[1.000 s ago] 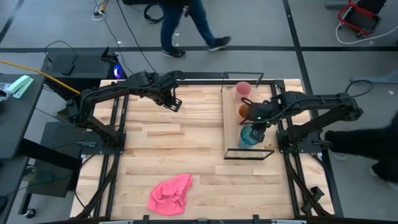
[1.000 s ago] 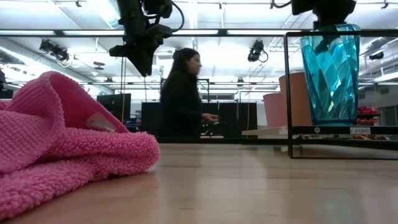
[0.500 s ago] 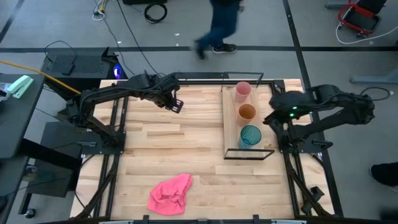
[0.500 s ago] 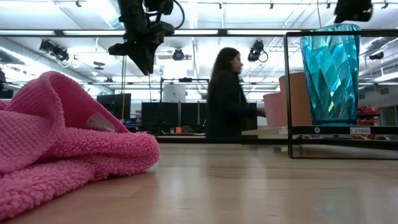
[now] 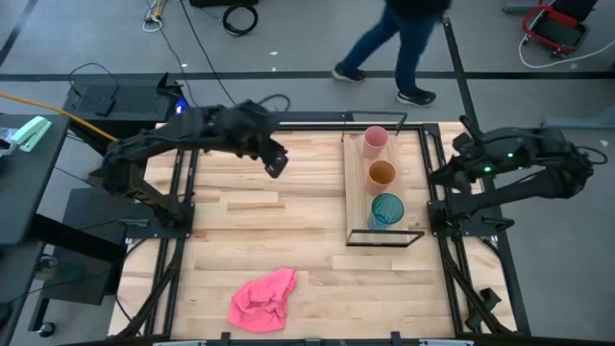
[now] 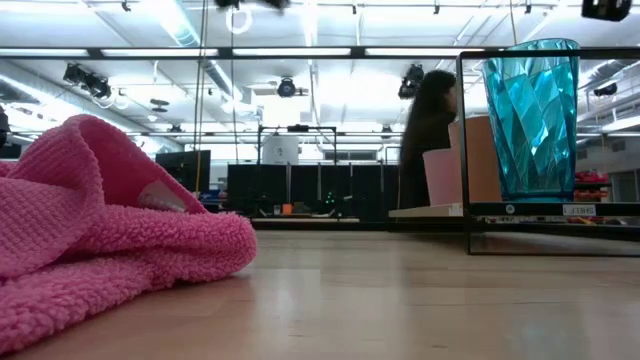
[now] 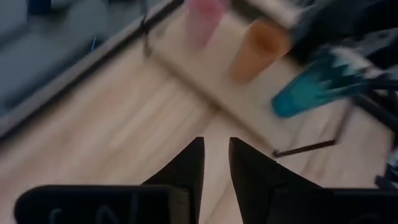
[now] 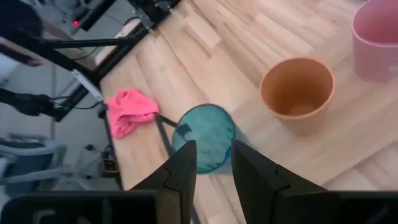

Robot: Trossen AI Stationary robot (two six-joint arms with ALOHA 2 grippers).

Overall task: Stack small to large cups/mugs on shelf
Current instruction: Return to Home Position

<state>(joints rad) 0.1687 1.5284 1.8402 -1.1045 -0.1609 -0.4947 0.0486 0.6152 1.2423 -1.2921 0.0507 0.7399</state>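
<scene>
L gripper [image 7: 216, 142]: fingers barely apart, slim gap, nothing in it. Arm stretched along the table's [image 5: 240, 221] back edge, tool above the planks. R gripper [image 8: 213, 144]: same narrow gap, empty. Arm folded at the right edge, beside the shelf [image 5: 356, 187]. On the shelf, one row (apart, not nested): pink cup [image 5: 376, 138] at back, orange cup [image 5: 381, 173] mid, teal cup [image 5: 387, 209] in front.

The left arm [image 5: 163, 144] and the right arm [image 5: 524, 168] are black, with jointed links; the right carries a small green light [image 5: 487, 170]. The left gripper [image 7: 215, 142] and right gripper [image 8: 211, 144] have black pointed fingers.
</scene>
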